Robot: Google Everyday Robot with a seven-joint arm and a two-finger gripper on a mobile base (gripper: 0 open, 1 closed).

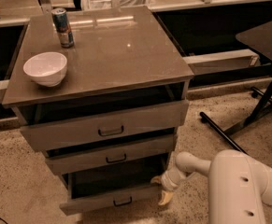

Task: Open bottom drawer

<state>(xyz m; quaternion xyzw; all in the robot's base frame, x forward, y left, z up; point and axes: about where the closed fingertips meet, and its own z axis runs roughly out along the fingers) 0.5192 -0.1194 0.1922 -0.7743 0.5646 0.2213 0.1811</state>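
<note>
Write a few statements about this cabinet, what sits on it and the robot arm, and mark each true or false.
1. The bottom drawer sticks out farther than the middle drawer. True.
2. The white bowl sits inside the bottom drawer. False: it stands on the cabinet top, near the left edge.
3. The end effector is low down, at the right end of the bottom drawer's front. True.
4. The can lies on its side. False: it stands upright, behind the bowl.
5. The top drawer has no handle. False: a dark pull sits at the middle of its front.
</note>
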